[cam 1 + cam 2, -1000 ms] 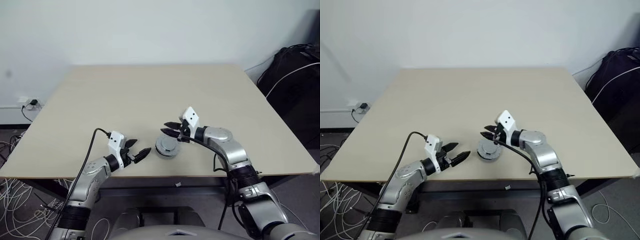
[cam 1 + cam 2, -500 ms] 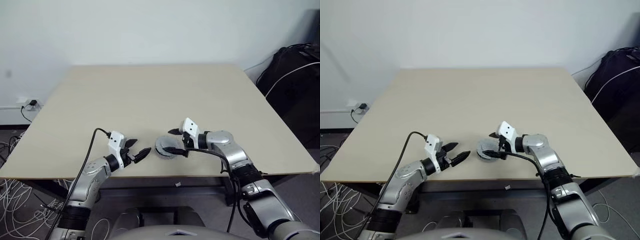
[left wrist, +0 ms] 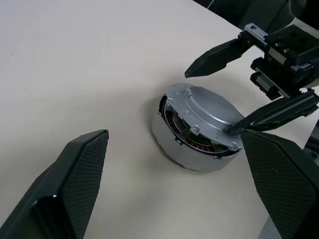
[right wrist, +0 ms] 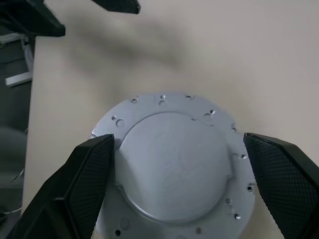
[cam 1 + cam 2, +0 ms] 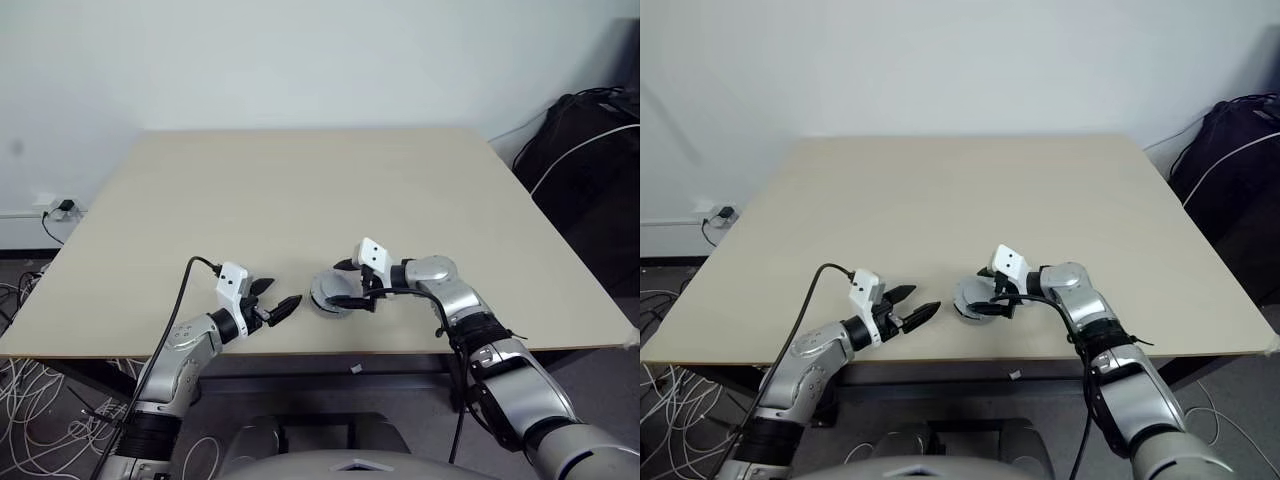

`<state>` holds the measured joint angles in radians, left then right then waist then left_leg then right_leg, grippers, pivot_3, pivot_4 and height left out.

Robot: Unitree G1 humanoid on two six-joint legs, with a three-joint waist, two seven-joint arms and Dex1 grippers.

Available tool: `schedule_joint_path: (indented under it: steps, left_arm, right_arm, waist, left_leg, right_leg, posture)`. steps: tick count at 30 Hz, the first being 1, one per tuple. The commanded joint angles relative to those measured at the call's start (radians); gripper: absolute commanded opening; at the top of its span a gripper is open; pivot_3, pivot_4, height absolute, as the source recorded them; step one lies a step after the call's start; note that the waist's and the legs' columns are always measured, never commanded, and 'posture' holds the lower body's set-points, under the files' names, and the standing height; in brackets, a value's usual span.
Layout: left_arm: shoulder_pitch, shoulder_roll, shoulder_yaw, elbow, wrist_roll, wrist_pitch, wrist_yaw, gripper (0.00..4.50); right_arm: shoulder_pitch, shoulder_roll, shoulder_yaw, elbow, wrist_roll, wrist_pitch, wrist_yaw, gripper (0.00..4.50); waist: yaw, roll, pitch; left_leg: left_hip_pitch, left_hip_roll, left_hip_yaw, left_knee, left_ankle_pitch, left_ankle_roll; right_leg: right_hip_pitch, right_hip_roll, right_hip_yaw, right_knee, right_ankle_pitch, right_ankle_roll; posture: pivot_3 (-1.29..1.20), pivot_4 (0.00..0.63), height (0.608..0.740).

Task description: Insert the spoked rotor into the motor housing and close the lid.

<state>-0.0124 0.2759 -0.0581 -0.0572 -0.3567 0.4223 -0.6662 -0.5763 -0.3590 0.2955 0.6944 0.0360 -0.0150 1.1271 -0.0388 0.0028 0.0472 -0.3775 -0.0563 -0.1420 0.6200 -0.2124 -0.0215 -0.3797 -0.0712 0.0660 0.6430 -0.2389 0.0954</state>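
The motor housing (image 3: 168,141) stands near the table's front edge, between my two grippers. The silver-grey lid (image 3: 204,113) lies on top of it, slightly askew, and copper windings show through a gap under its rim. The spoked rotor is hidden. My right gripper (image 5: 339,283) is open, one finger on each side of the lid (image 4: 174,164), and holds nothing. My left gripper (image 5: 283,293) is open and empty, a short way left of the housing (image 5: 330,294) and pointing at it.
The housing sits close to the front edge of the beige table (image 5: 300,190). A black bag (image 5: 590,160) with a white cable stands off the table's right side. Loose cables (image 5: 30,400) lie on the floor at the left.
My right gripper has opened wider and come down from above the lid, so its fingers now stand on either side of it. The left arm and the housing have stayed put.
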Motion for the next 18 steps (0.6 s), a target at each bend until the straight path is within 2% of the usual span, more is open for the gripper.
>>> schedule_joint_path:
  steps: [1,5,10,18]
  left_arm:
    - [-0.011,0.0,0.013,-0.026,-0.011,-0.021,0.001,4.5]
    - [-0.007,-0.002,0.012,-0.028,-0.011,-0.023,0.003,4.5]
    - [-0.002,-0.002,0.01,-0.038,-0.013,-0.02,0.005,4.5]
    - [-0.006,0.001,0.009,-0.03,-0.013,-0.023,0.002,4.5]
  right_arm:
    - [-0.035,0.001,-0.003,0.014,-0.008,-0.023,0.032,4.47]
    - [-0.041,0.003,-0.004,0.038,-0.02,-0.027,0.035,4.47]
    - [-0.05,0.008,-0.009,0.061,-0.027,-0.027,0.027,3.31]
    - [-0.039,0.021,-0.024,0.043,-0.019,-0.024,0.0,3.3]
  waist:
    - [0.0,0.0,0.0]
    - [-0.001,0.0,0.0]
    - [-0.001,0.0,0.0]
    - [-0.005,0.0,0.0]
  left_leg:
    - [0.0,0.0,0.0,0.0,0.0,0.0]
    - [0.0,0.0,0.0,0.0,0.0,0.0]
    - [0.001,0.0,0.0,0.0,0.0,0.0]
    - [0.001,0.0,0.0,0.001,0.0,0.0]
  right_leg:
    - [0.0,0.0,0.0,0.0,0.0,0.0]
    - [0.0,0.0,0.0,0.0,0.0,0.0]
    - [0.001,0.0,0.0,0.0,0.0,0.0]
    - [0.001,0.0,0.0,0.001,0.0,0.0]
  posture:
    - [0.0,0.0,0.74]
    - [0.0,0.0,0.74]
    - [0.0,0.0,0.74]
    - [0.0,0.0,0.74]
